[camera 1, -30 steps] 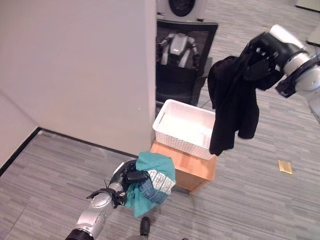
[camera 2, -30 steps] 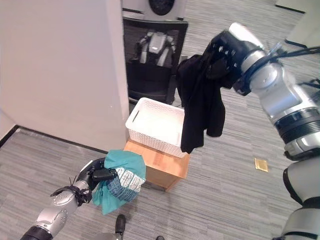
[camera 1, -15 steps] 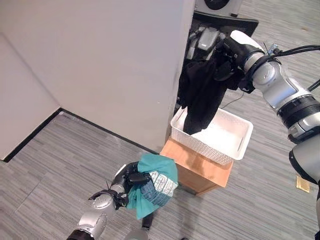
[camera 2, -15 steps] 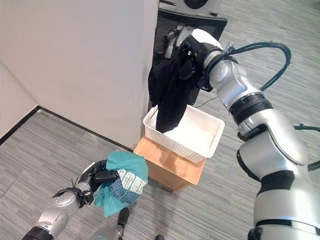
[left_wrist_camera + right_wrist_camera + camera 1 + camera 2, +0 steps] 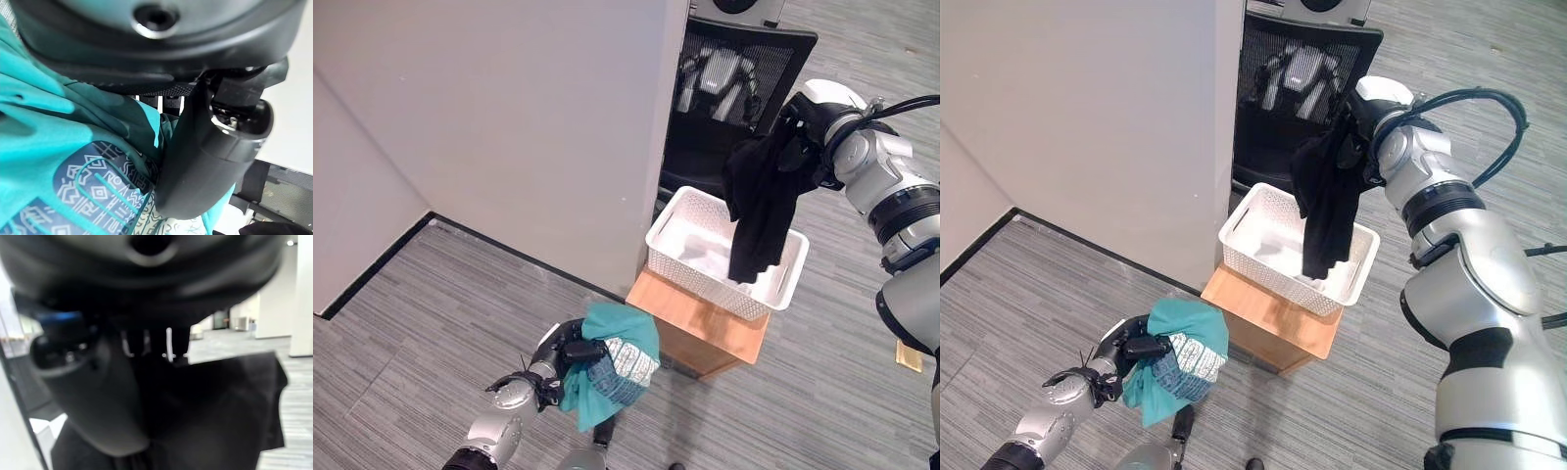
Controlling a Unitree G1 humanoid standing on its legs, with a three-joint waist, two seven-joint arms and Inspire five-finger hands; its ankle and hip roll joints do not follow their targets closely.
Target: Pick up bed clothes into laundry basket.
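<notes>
A white laundry basket (image 5: pixel 675 257) sits on a low wooden stand (image 5: pixel 695 318) beside a wall corner. My right hand (image 5: pixel 800 125) is shut on a black garment (image 5: pixel 759 201), which hangs from it over the basket with its lower end dipping inside at the near right side. In the right wrist view the black garment (image 5: pixel 230 406) fills the space past the curled fingers. Low at the front, my left hand (image 5: pixel 563 352) is shut on a bunched teal garment (image 5: pixel 612 362) with a patterned panel, held above the floor; the teal garment (image 5: pixel 58 161) lies under the thumb (image 5: pixel 205 161).
A black mesh office chair (image 5: pixel 729 93) stands behind the basket, with a silver-grey robot figure on its seat. A pale wall (image 5: pixel 509 127) runs along the left, its corner touching the basket's near-left side. Grey striped floor (image 5: pixel 431 304) spreads around the stand.
My right hand swung the black garment from the basket's left rim, near the wall, to over its right half. The left hand and teal garment have stayed put.
</notes>
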